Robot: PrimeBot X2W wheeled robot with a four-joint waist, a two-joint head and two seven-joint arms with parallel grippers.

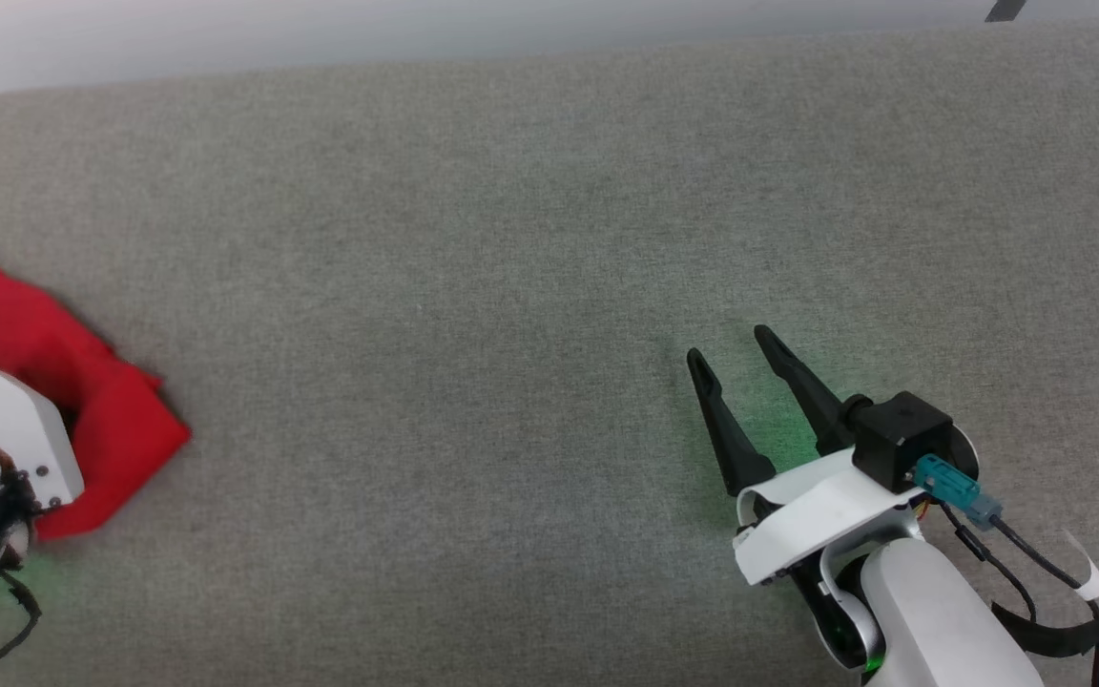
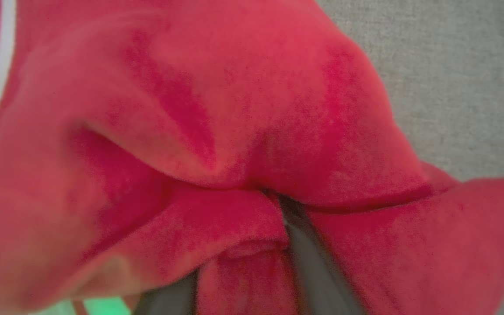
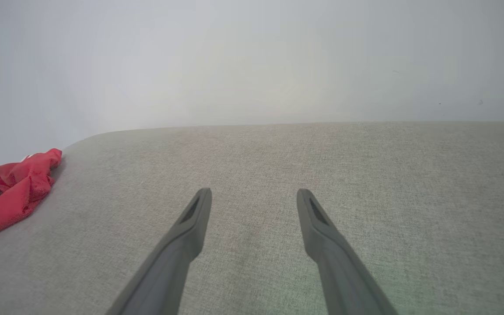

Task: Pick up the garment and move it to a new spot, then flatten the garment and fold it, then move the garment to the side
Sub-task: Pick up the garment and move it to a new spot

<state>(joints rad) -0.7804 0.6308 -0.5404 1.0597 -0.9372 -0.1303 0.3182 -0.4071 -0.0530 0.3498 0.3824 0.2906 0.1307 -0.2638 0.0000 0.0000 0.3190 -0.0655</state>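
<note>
Head view: the garment (image 1: 82, 382) sits bunched at the frame's left edge on the grey cushion (image 1: 511, 239), partly cut off, partly under the left arm (image 1: 6, 439); the right gripper (image 1: 729, 343), lower right, gapes wide and empty. Left wrist view: soft, light cloth, probably best pinched at a thick fold; one lies between the fingers of the left gripper (image 2: 234, 262), but blur hides whether they clamp it. Right wrist view: the garment lies far left.

Before me stretches a grey woven surface (image 1: 473, 286), a pale wall (image 3: 252, 57) beyond its far edge and a small dark object (image 1: 1005, 10) near that wall.
</note>
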